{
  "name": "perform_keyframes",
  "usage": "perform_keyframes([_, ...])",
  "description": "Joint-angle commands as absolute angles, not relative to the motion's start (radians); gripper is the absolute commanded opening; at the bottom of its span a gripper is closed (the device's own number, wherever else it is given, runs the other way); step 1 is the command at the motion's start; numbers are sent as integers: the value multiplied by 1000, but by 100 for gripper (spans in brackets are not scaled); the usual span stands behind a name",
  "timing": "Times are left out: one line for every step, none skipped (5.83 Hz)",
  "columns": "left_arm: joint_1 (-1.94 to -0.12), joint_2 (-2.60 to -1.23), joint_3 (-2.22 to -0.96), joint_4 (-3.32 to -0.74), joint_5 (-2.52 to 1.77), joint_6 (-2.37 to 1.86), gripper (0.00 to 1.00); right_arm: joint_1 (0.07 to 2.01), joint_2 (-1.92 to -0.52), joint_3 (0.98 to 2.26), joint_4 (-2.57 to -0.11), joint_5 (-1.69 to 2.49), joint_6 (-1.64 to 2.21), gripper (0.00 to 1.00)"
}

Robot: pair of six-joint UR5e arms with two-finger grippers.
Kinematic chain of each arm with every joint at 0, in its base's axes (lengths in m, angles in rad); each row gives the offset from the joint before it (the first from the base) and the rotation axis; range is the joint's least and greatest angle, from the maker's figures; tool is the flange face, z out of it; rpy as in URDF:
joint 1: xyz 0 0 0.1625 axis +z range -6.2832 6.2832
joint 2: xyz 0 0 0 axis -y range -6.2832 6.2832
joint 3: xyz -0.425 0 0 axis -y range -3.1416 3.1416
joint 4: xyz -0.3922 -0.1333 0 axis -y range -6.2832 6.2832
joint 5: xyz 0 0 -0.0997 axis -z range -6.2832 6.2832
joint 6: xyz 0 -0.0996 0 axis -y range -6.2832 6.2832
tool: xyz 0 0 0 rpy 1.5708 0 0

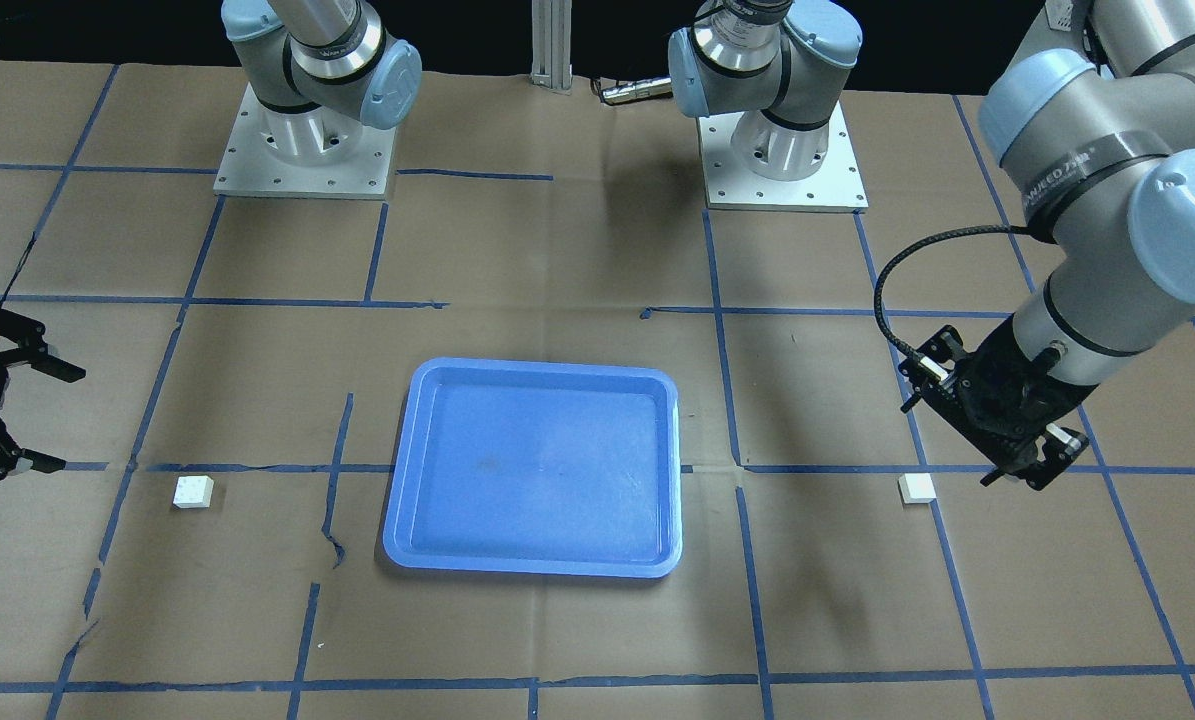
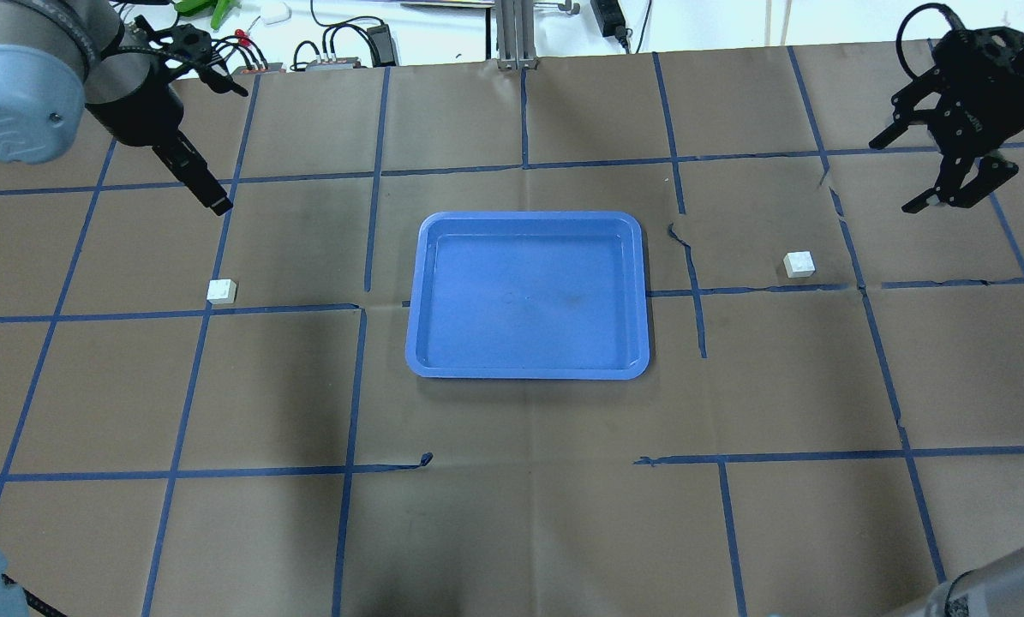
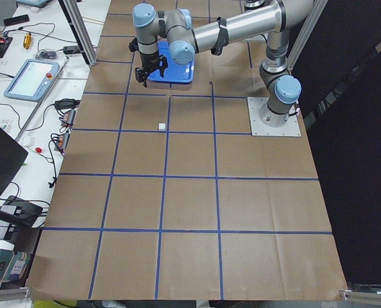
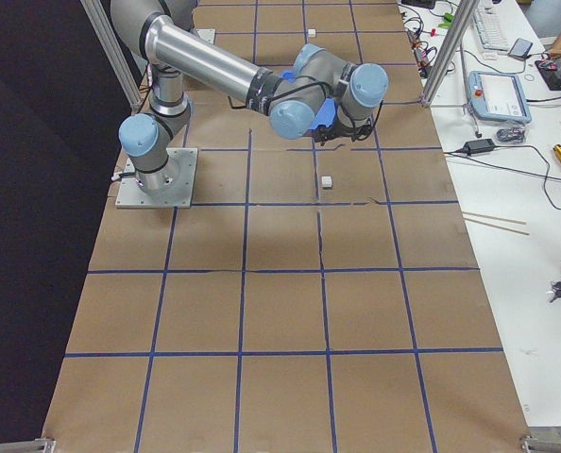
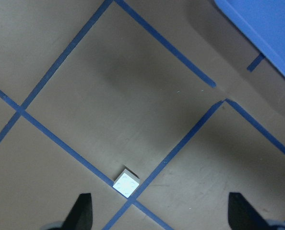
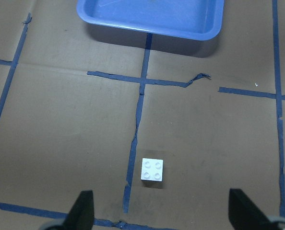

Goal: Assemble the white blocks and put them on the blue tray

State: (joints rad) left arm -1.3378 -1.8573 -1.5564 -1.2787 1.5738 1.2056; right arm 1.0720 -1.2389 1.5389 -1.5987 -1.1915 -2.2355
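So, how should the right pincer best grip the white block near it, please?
Probably from straight above, closing on two opposite flat side walls of the white block; it sits flat, studs up, clear of the blue tray.

The table (image 2: 512, 531), papered brown and gridded with blue tape (image 2: 524, 165), carries the tray (image 2: 529, 334) at its middle. The left block (image 2: 221, 290) lies between tray and left end, the right block (image 2: 799, 264) between tray and right end, both apart from it.
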Motion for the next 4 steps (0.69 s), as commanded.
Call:
perform_keyframes([-1301, -1945, -1604, -1130, 1574, 1537, 98, 1049, -1194, 1711, -1781, -1114, -2235, 100])
perform_keyframes([-1280, -1974, -1620, -1114, 1572, 1619, 98, 1048, -1163, 1768, -1857, -1112, -2237, 100])
perform_keyframes([-1266, -2002, -1643, -1076, 1578, 1723, 98, 1043, -1131, 1770, -1886, -1109, -2237, 100])
perform_keyframes([-1250, -2012, -1681, -1054, 1572, 1756, 98, 1011, -1085, 1769, -1891, -1054, -2238, 100])
